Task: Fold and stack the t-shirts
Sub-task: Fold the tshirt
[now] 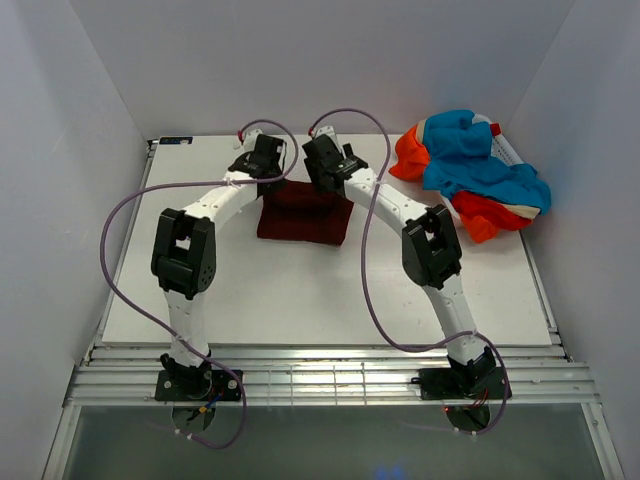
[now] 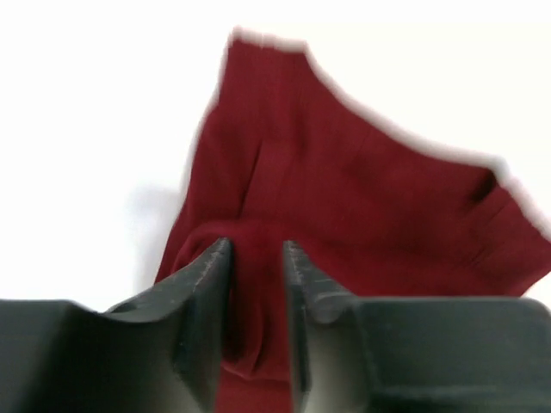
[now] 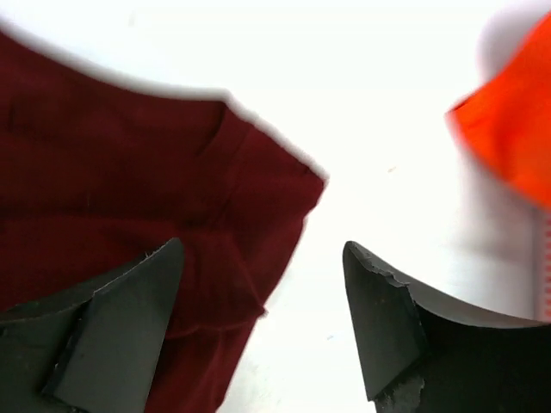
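Observation:
A dark maroon t-shirt lies folded into a small rectangle on the white table, behind the middle. My left gripper hangs over its far left corner. In the left wrist view its jaws stand narrowly apart, with a raised ridge of the maroon cloth loose between them. My right gripper is over the shirt's far right part. It is wide open: one finger is above the maroon cloth, the other above bare table. A heap of orange-red and turquoise-blue t-shirts lies at the back right.
White walls close in the table on the left, back and right. The orange cloth of the heap shows at the right edge of the right wrist view. Purple cables loop from both arms over the table.

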